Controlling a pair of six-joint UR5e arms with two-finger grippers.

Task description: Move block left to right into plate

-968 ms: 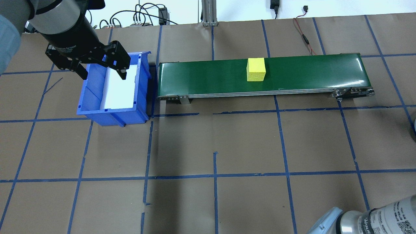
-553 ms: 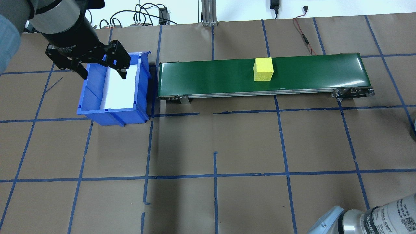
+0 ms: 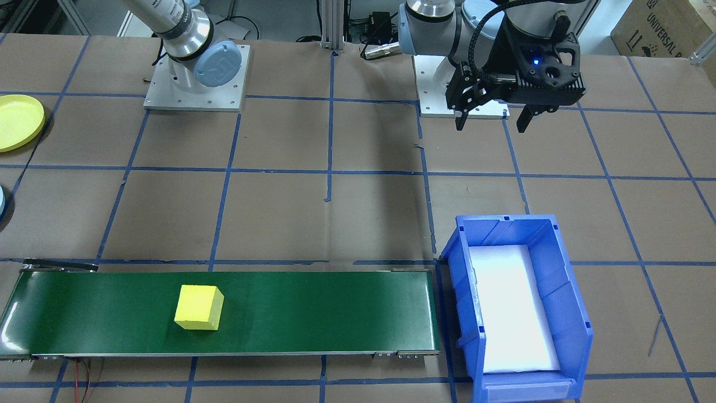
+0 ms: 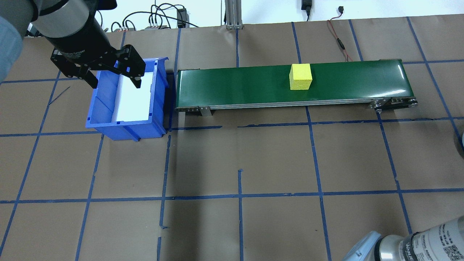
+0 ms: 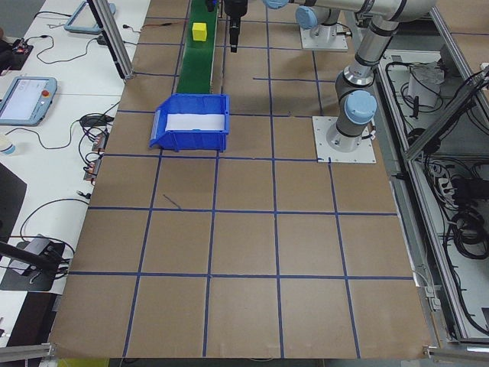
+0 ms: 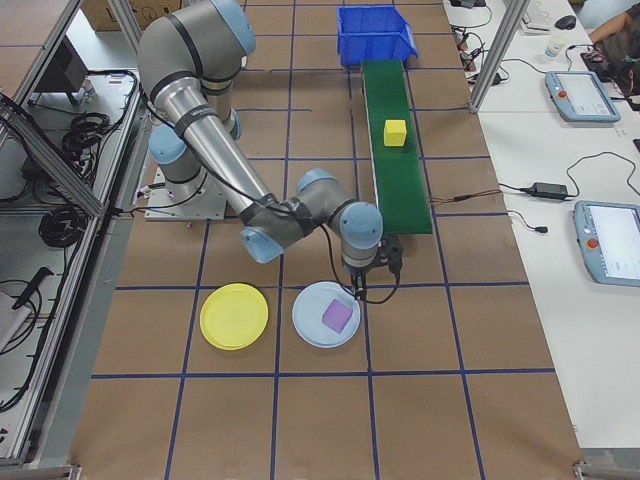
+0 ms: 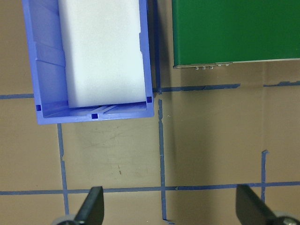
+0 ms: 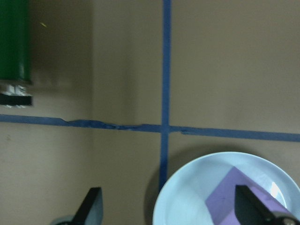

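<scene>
A yellow block (image 4: 301, 76) (image 3: 198, 307) (image 6: 396, 132) rides on the green conveyor belt (image 4: 246, 87) (image 3: 324, 313), past its middle toward the robot's right. The yellow plate (image 6: 233, 316) (image 3: 17, 122) lies on the table beyond the belt's right end, with nothing in it. My left gripper (image 4: 115, 84) (image 3: 491, 124) (image 7: 171, 211) hangs open and holds nothing, high over the table beside the blue bin (image 4: 103, 108) (image 7: 44, 70). My right gripper (image 8: 171, 213) (image 6: 368, 285) is open too, low over the table beside a pale blue plate.
The pale blue plate (image 6: 312, 325) (image 8: 187, 201) holds a purple block (image 6: 337, 316) (image 8: 229, 197) and sits next to the yellow plate. White foam (image 3: 512, 308) lines the blue bin at the belt's left end. Blue tape lines grid the brown table.
The yellow block has travelled along the belt toward the robot's right. The left gripper has not visibly moved, but the right arm has moved a little.
</scene>
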